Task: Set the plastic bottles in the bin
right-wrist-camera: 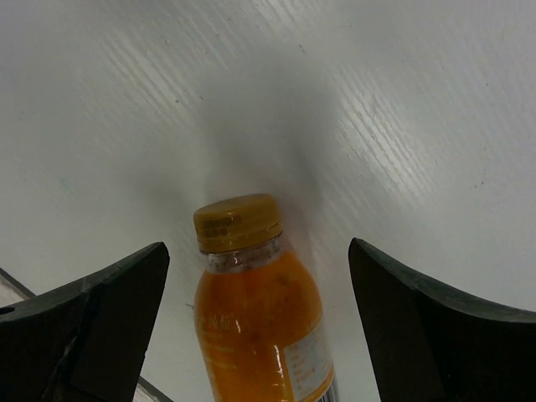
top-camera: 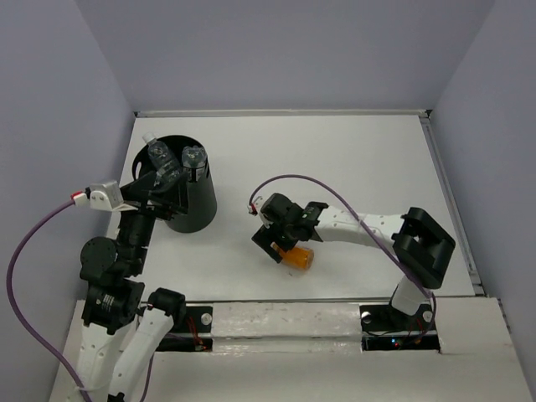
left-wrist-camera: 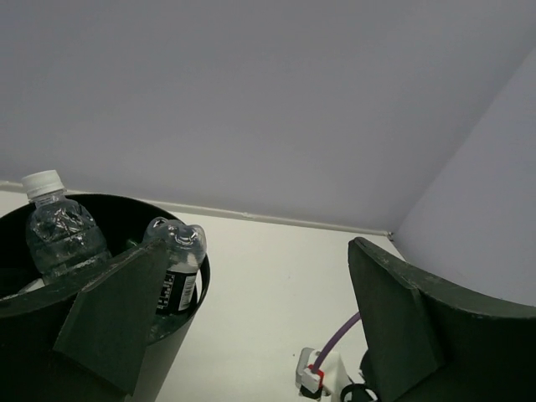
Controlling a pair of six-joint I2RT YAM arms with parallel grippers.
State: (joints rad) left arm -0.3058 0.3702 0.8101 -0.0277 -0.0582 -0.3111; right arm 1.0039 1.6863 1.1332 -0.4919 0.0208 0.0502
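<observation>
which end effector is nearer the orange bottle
Right. The right end effector is open with the orange bottle lying between its jaws. The left end effector is across the table, open at the bin's rim.

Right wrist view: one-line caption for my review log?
Open right gripper straddles the orange bottle lying on the white table, not yet gripping it.

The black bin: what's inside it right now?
A white-capped bottle and a dark-labelled bottle, both clear, stick up above the rim of the bin. Anything lower is hidden by its wall and the left gripper.
</observation>
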